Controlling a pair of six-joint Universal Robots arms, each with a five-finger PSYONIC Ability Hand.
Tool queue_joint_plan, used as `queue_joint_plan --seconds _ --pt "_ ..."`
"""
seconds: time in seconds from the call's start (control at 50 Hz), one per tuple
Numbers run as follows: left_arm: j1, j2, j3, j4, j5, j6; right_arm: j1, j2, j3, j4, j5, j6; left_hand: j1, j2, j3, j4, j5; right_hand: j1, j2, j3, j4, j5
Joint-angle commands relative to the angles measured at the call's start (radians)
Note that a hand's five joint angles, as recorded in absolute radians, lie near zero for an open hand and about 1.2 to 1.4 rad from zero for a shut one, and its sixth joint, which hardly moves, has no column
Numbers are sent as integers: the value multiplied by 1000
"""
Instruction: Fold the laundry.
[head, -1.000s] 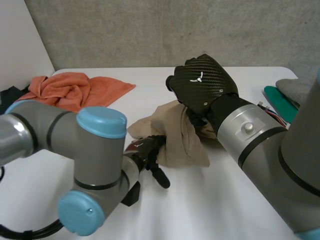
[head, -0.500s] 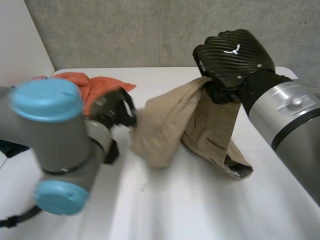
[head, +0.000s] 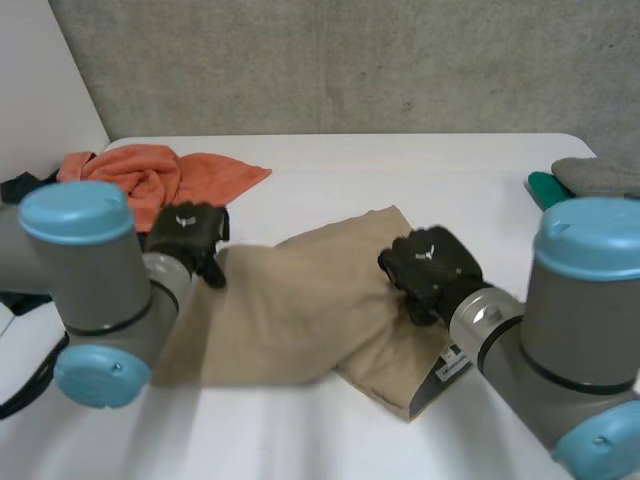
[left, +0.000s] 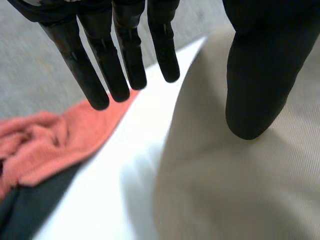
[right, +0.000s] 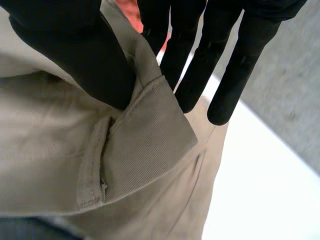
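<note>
A tan garment (head: 300, 300) lies spread across the middle of a white surface (head: 420, 170), reaching from the left of centre to the lower right of the frame in the head view. At its lower right corner a dark inner layer with a small pale label shows.

The left robot hand (head: 188, 235) sits at the garment's left edge, left of centre in the frame, at the end of the left arm (head: 80, 270) with its grey joints and light-blue caps. In the left wrist view its fingers (left: 125, 55) are straight and spread out over the bare surface, pointing towards an orange towel (head: 150, 175). Its thumb (left: 260, 75) hangs over the tan fabric, well apart from the fingers. This robot hand is released and grasps nothing.

The right robot hand (head: 430, 270) rests on the right part of the garment, right of centre in the frame, ahead of the right arm (head: 570, 320). In the right wrist view a thick stitched hem of the fabric rises between its thumb (right: 75, 55) and its straight fingers (right: 235, 65), and the thumb presses that fold against the nearest finger. This robot hand is grasping the garment by that hem.

The orange towel lies crumpled in the upper left of the frame, well apart from the garment. A dark cloth (head: 15, 187) lies just beside it at the left edge. At the right edge a grey item (head: 600, 175) rests on a teal item (head: 545, 187). A grey concrete wall (head: 330, 60) fills the top of the frame.
</note>
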Motion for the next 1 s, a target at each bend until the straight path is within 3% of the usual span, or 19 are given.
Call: queue_joint_plan --seconds 0.02,0.12,0.2,0.34,0.46,0.7,0.78,0.8,0.82,0.86,1.0 --pt "15 117 -116 35 30 6 -2 41 15 -24 28 -31 12 -12 -15 -9 -6 286 221 213 199 209" --pt "38 303 -257 44 76 24 14 13 31 -26 28 -32 55 31 28 35 38 286 221 213 199 209" --pt "57 364 -363 0 115 78 14 13 36 -30 33 -37 190 166 163 170 173 286 221 213 199 209" --pt "97 355 -487 -72 185 196 -2 7 36 -30 27 -43 167 143 140 147 150 286 221 213 199 209" --pt "107 286 -486 6 236 233 9 7 39 -26 27 -48 79 55 52 59 62 286 221 213 199 209" --pt "91 117 -427 155 201 349 25 -11 54 -27 27 -48 108 84 81 88 91 286 221 213 199 209" --pt "86 82 -424 186 190 400 23 -24 56 -26 27 -48 266 243 239 246 249 286 221 213 199 209" --pt "83 78 -424 193 187 405 21 -25 56 -26 27 -48 372 348 345 351 354 286 221 213 199 209" --pt "80 77 -424 213 181 415 21 -31 56 -26 27 -48 631 607 604 611 614 286 221 213 199 209" --pt "75 81 -429 239 175 418 18 -40 56 -26 27 -48 806 782 779 786 789 286 221 213 199 209" --pt "40 228 -440 288 92 414 2 -108 25 12 27 -54 807 783 780 787 789 286 221 213 199 209"
